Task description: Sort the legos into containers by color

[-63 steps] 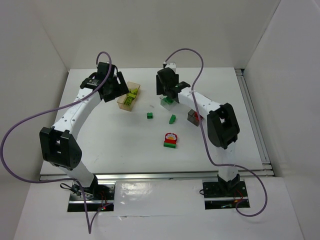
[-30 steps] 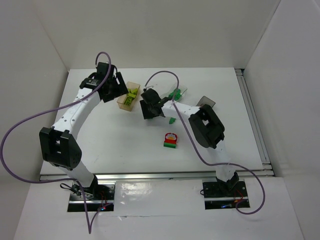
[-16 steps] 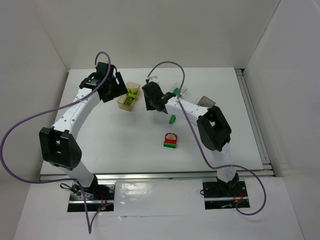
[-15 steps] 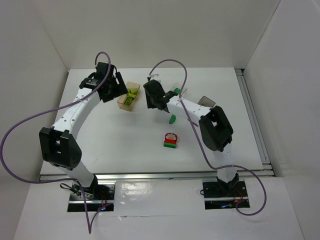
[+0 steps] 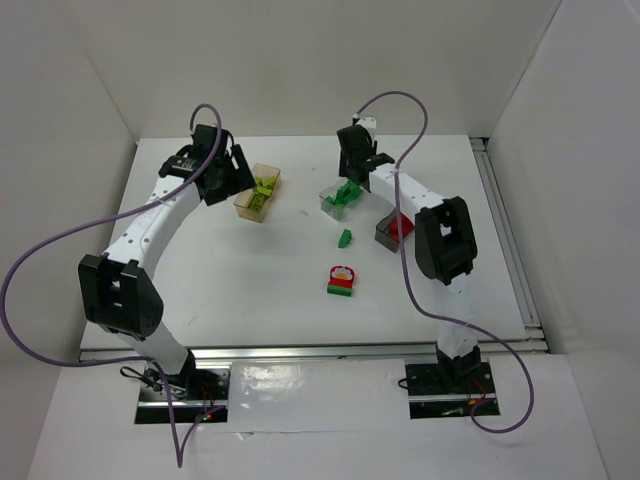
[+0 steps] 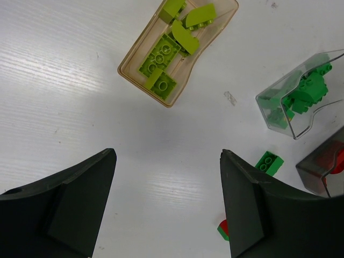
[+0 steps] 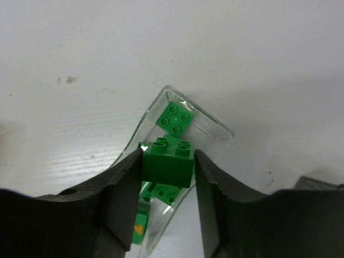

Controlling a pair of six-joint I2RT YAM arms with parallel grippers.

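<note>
Left of the clear tub (image 6: 301, 126), the left gripper (image 6: 166, 156) hangs open, empty; the amber tub (image 6: 131, 72) of lime bricks (image 6: 161, 56) lies diagonally. Over the clear tub, the right gripper (image 7: 167, 158) pinches a dark green brick (image 7: 166, 171), long axis across the jaws, partly hiding the tub's contents. Right of it, the grey tub (image 6: 317, 166) is cut off.

amber tub (image 6: 124, 70), lime bricks (image 6: 161, 56); clear tub (image 6: 317, 115), green bricks (image 6: 303, 91)

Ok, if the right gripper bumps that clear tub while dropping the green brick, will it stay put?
Probably not: the clear tub looks thin-walled and holds only a few bricks, so it is likely light. The white table looks smooth, so it would probably slide rather than tip.
</note>
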